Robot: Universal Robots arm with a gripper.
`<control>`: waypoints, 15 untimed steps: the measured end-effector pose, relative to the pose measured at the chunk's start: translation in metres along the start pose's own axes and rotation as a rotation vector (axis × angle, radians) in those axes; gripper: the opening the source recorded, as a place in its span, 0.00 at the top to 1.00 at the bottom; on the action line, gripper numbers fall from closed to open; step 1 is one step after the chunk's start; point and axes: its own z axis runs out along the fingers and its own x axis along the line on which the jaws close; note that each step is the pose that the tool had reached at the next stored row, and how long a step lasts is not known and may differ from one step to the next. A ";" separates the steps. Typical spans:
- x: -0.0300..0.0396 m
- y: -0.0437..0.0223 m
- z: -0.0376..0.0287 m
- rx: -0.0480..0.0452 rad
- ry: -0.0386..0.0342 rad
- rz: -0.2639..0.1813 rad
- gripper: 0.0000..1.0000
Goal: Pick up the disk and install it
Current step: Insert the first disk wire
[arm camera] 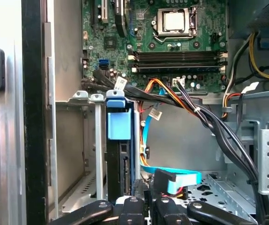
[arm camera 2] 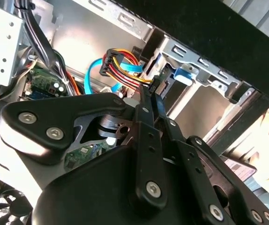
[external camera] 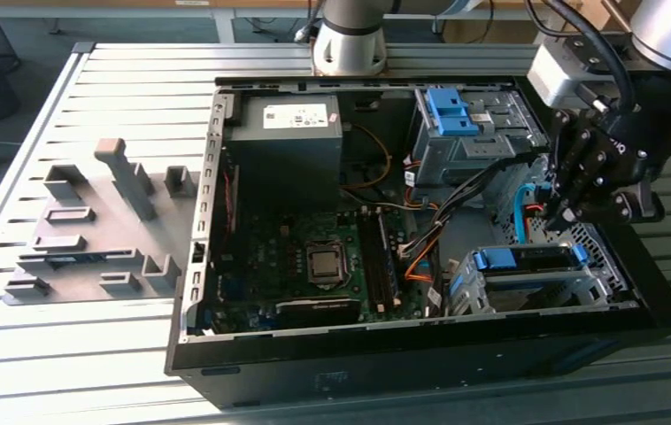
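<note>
The gripper (external camera: pixel 558 215), jaws clenched on what looks like a cable connector, hangs inside the computer case (external camera: pixel 430 341) above the disk (external camera: pixel 529 258) seated in its bay.

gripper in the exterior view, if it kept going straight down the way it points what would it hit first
Probably the disk in its blue bracket, seated in the drive cage right below the gripper. Loose cables run close alongside, so depth is uncertain.

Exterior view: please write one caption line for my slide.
Gripper inside open computer case, above the blue-bracketed disk in its cage.
</note>
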 end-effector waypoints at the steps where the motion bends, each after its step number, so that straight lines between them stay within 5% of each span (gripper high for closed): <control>1: 0.0004 0.0012 0.0001 0.0044 -0.0003 -0.001 0.84; 4: 0.0013 0.0051 0.0009 0.0159 -0.0015 -0.001 0.84; 15: 0.0092 0.0095 0.0068 0.0328 -0.0039 -0.001 0.84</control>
